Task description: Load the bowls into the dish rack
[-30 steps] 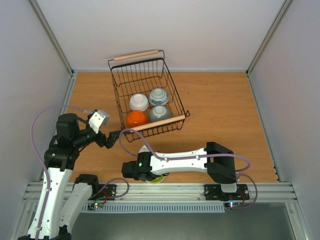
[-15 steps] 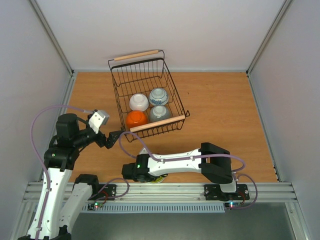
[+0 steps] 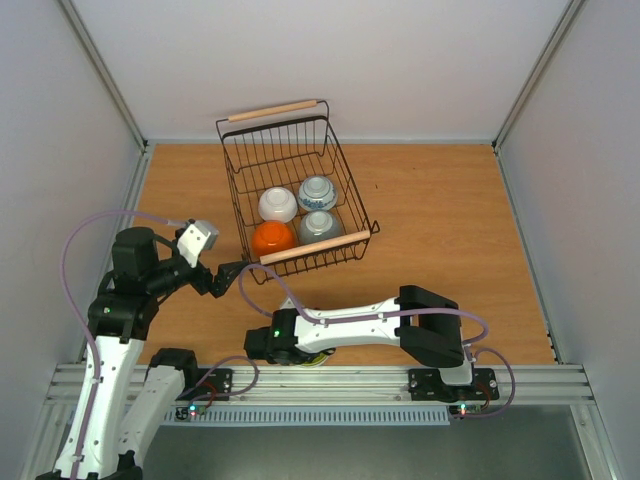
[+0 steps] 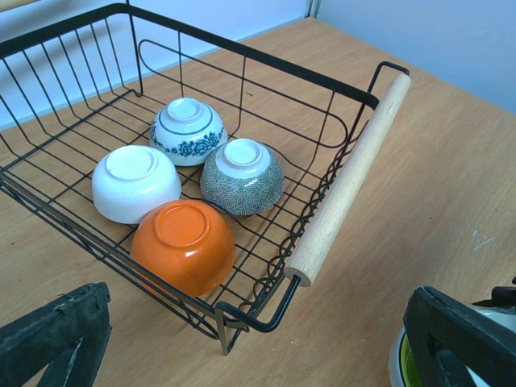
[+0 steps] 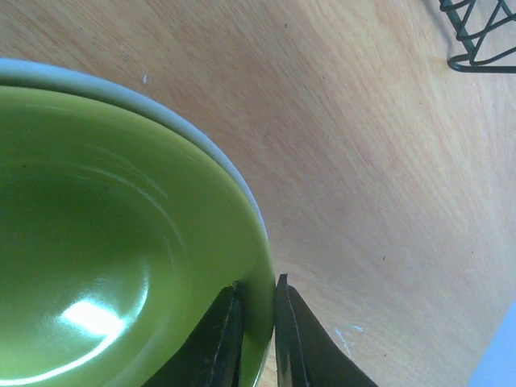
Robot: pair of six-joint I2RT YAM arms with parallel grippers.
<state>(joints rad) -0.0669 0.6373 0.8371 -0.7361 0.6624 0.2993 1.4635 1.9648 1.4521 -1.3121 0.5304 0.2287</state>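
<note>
The dish rack [image 3: 345, 195] stands at the table's middle back. It holds four upside-down bowls: plain white [image 3: 277, 204], blue-and-white [image 3: 317, 191], grey speckled [image 3: 320, 226] and orange [image 3: 272, 238]. The yellow-green bowl [image 5: 105, 242] sits upright inside the second white bowl [image 5: 161, 113] near the table's front edge, mostly hidden under my right wrist in the top view [image 3: 318, 358]. My right gripper [image 5: 258, 322] is shut on the yellow-green bowl's rim, one finger inside and one outside. My left gripper [image 4: 258, 355] is open and empty, just off the rack's near left corner.
The rack's near wooden handle [image 4: 348, 177] lies along the rack's front edge, in front of the bowls. The rack's wire corner [image 5: 480, 40] shows at the upper right of the right wrist view. Grey walls enclose the table on three sides.
My right arm's elbow has shifted a little left and toward the front edge while its wrist stays over the stacked bowls. The left arm has not moved.
</note>
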